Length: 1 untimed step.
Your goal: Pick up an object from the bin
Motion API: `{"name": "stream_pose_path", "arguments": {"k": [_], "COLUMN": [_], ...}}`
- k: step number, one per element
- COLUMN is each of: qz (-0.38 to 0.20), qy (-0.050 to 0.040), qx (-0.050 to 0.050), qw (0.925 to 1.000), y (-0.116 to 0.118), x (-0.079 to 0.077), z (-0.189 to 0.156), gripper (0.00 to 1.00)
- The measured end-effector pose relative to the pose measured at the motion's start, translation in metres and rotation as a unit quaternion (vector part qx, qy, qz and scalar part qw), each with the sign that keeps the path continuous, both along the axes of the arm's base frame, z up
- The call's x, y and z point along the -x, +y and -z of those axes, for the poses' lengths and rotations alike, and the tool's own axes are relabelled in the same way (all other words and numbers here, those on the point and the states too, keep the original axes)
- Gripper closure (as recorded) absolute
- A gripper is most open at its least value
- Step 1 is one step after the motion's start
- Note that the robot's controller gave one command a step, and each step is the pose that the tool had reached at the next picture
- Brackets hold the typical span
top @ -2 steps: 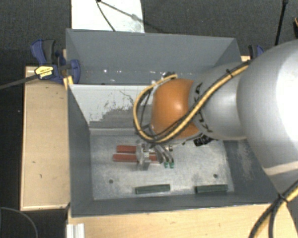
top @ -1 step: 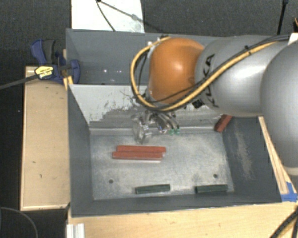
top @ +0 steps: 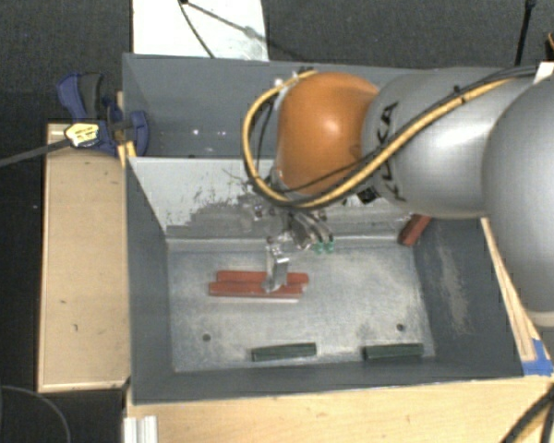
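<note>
One camera, fixed high, looking down into bin (top: 152, 275), tilted somewhat off vertical. Stands toward bin's near side: far wall shows inner face as broad slope, near wall squeezed to narrow band. Bin floor sits about mid-frame, edges roughly square to picture. Close in: bin spans most of frame, strip of surroundings left and top. Arm (top: 462, 146) comes in from right, nearer lens than bin, looming large, covering bin's upper right corner.

Dark surroundings, even light.
A rough-textured ground (top: 37, 44) (near black) lies all around; a white sheet (top: 231, 3) sits at top, a black cable (top: 18, 158) at left.
</note>
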<state>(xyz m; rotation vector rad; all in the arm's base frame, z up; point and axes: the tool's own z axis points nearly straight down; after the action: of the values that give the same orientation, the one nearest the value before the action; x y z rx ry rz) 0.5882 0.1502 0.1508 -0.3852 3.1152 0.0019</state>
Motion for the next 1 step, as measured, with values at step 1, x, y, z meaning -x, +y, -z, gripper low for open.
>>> {"name": "stream_pose_path", "arguments": {"k": [1], "qz": [0.023], "qy": [0.0045], "qx": [0.001], "qw": [0.9997], "y": [-0.0024], "x": [0.0205], "z": [0.0852], "gripper": [0.00]}}
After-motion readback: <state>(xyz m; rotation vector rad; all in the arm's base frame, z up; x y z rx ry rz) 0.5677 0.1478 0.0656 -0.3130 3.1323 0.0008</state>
